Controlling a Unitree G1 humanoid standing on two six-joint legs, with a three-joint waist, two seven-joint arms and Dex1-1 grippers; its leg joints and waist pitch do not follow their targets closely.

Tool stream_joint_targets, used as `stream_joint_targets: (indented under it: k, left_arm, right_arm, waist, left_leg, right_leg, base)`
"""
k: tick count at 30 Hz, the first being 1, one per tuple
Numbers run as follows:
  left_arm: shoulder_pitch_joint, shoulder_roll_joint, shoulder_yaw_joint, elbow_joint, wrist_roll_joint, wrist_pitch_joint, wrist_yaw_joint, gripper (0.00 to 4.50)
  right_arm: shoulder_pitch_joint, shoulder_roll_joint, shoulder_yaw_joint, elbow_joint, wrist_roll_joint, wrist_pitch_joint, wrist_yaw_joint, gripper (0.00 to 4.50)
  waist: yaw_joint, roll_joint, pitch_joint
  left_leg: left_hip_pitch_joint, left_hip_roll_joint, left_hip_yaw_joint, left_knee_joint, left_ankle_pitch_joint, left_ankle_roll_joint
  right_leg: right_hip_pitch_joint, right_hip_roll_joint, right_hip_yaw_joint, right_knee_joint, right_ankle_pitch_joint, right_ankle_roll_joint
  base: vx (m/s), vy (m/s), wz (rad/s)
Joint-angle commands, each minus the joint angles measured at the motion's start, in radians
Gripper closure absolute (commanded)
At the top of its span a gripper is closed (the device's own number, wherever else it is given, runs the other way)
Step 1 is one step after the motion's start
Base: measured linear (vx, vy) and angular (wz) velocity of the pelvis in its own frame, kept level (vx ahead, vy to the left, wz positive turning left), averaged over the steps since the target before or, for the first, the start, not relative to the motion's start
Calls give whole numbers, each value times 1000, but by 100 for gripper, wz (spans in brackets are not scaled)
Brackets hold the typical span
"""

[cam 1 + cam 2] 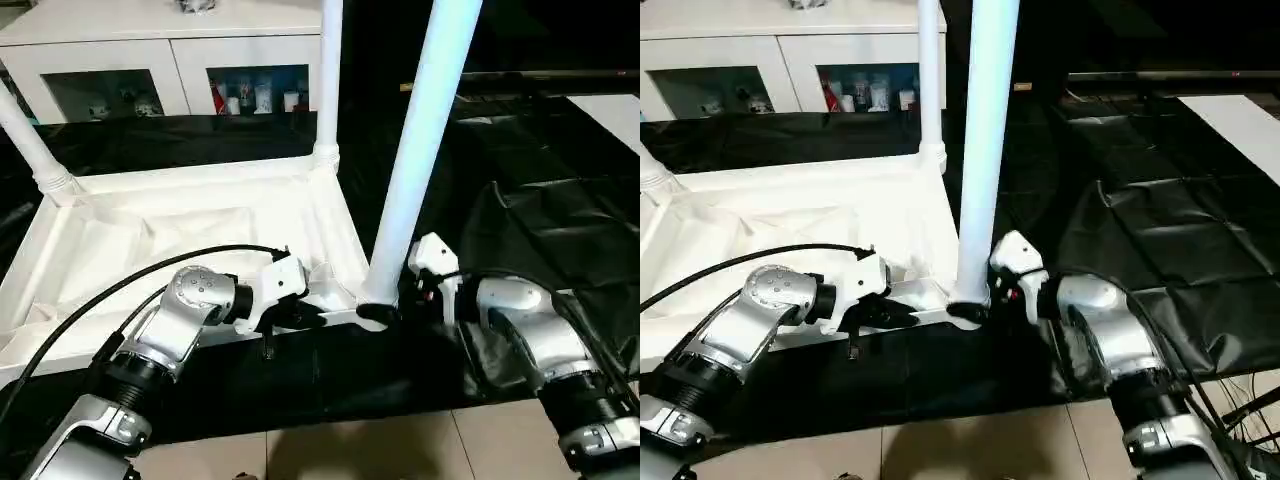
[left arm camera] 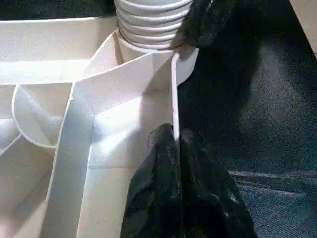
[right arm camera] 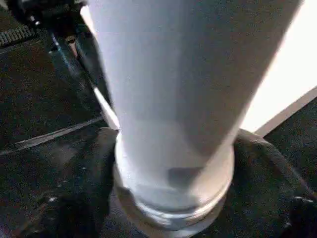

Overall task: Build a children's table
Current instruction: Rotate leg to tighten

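- The children's table (image 1: 190, 230) lies upside down on a big table with a black cloth (image 1: 1160, 230). Its ribbed underside faces up.
- One long white leg (image 1: 415, 160) stands at the near corner, on the robot's right side. Its bottom end with rings sits in the round corner socket (image 2: 153, 37).
- The right gripper (image 3: 171, 198) is closed around the bottom of this leg, one black finger on each side.
- The left gripper (image 2: 177, 148) pinches the thin side wall of the table top, close to that same corner. Its fingers are shut tight on the wall, one inside and one outside.
- I think the step now is to push this leg all the way into its socket.
- To do it well, the leg should stay straight up, not leaning. It leans a little now in the head views.
- The left gripper should hold the top still so it does not slide on the cloth.
- The right gripper should press straight down, and maybe turn the leg a bit.
- Count: I see three legs standing up. One is the near leg, one is at the far right corner (image 1: 328, 80), and one is at the far left corner (image 1: 30, 145).
- A fourth leg does not show.
- There is one table top and two grippers.
- A white cabinet (image 1: 130, 60) with glass doors stands behind.
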Motion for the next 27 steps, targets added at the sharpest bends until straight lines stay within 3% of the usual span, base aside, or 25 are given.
stream_joint_targets:
  k: [1,7,17,24,27]
  left_arm:
    - [18,1,-15,-25,-16,3,-17,450]
    - [22,1,-13,-28,-16,4,-12,450]
    - [10,-3,-14,-14,-18,5,-18,450]
    - [-2,-32,-11,17,-1,20,39,450]
    - [-45,-88,-2,102,37,42,156,450]
  right_arm:
    - [-2,-7,8,12,-5,-11,14,117]
    - [-9,7,-1,33,-2,-17,8,171]
    - [3,35,-18,41,24,-17,-16,181]
    - [-24,102,-72,91,20,-26,-171,181]
    - [-65,177,-121,160,10,1,-339,181]
  waist:
    - [4,-14,-64]
    - [5,-15,-66]
    - [4,-12,-67]
    - [-5,-12,-62]
    - [-14,-12,-59]
  left_leg:
    - [7,48,-18,-62,-186,90]
    - [6,47,-17,-59,-168,95]
    - [5,46,-18,-57,-167,96]
    - [7,44,-20,-61,-216,62]
    - [10,42,-21,-64,-245,38]
  right_leg:
    - [58,-54,42,-60,-190,-241]
    - [60,-54,42,-57,-168,-243]
    - [61,-53,41,-54,-151,-252]
    - [56,-54,42,-63,-241,-230]
    - [53,-52,41,-71,-308,-213]
  base:
    - [0,0,0]
    - [0,0,0]
    - [0,0,0]
    - [0,0,0]
    - [0,0,0]
